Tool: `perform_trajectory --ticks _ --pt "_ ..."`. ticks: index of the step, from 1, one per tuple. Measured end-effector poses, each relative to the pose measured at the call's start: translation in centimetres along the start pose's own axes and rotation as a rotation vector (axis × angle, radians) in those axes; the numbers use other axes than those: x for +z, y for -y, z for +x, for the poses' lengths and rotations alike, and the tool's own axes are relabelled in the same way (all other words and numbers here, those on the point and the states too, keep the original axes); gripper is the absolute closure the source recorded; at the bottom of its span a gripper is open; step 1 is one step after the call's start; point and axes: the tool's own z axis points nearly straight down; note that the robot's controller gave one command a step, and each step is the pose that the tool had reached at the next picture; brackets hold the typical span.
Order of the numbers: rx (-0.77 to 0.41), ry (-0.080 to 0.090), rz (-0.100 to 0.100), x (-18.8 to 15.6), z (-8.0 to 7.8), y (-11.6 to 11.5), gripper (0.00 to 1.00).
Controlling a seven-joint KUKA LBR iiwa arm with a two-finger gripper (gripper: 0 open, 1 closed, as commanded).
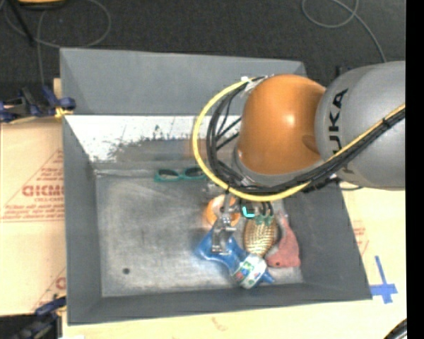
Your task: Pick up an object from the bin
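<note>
Currently: nothing lifted, as far as you can see. The pincer [226, 232] hangs low under the orange wrist cover [279, 122], about midway across the bin. It sits directly above a blue plastic thing [212, 251] lying near the front wall. Spread or pressed together: cannot tell, since cover and cables crowd the view. No object is seen clamped in it.

Judgement: approach done; grasp, lift and clearing the rim all left.

Neighbours, noted for you:
- orange round thing [213, 207], just behind the pincer
- brown oval brush-like piece [260, 237], just beside it to the right
- pink flat piece [288, 251], further right, close to the right wall
- small white-and-green item [250, 271], touching the blue thing's right end
- teal-framed glasses, well apart at the back wall

Room: the left half of the bin floor is bare, so you have free space that way. Right side and front are tight, with clutter packed toward both walls. A straight vertical lift looks the safest exit; expect the small white-and-green item to get nudged.
</note>
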Motion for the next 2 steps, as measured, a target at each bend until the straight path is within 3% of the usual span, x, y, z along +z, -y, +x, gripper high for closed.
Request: perform_trajectory --ticks 1,2 --pt "0.002 0.008 -0.001 -0.4 -0.1 0.0 0.00" --pt "-0.036 0.012 0.000 1.9 -2.3 4.0 0.00"
